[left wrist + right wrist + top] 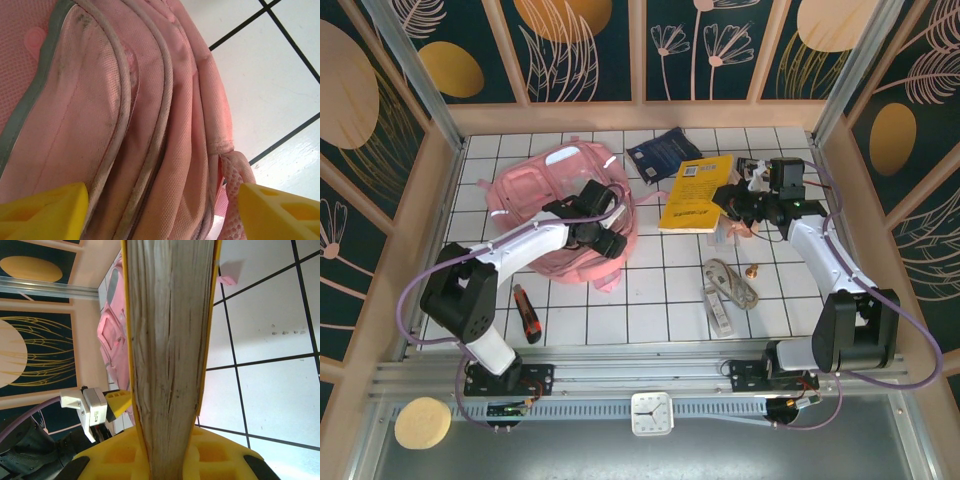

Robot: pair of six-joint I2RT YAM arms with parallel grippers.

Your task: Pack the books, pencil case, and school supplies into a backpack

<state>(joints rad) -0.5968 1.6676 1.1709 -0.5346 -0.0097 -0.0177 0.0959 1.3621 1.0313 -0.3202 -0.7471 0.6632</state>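
The pink backpack [535, 200] lies at the back left, its fabric folds [150, 125] close under the left wrist camera. My left gripper [603, 228] [162, 200] is open, its yellow fingers [45, 210] straddling the backpack's right edge. The yellow book [697, 193] is tilted up off the tiles, and my right gripper [730, 203] [170, 450] is shut on its page edge [167, 340]. The navy book [663, 155] lies behind it. A pinkish pouch [738, 233], apparently the pencil case, sits partly under the right arm. The pale cord bundle [732, 280] and the whitish ruler bar [719, 308] lie in front.
A red-and-black utility knife [527, 313] lies near the left arm's base. A small black box [756, 170] sits at the back right, next to the right wrist. A small brass piece [753, 270] lies beside the cord. Wooden walls [640, 115] ring the tiled table.
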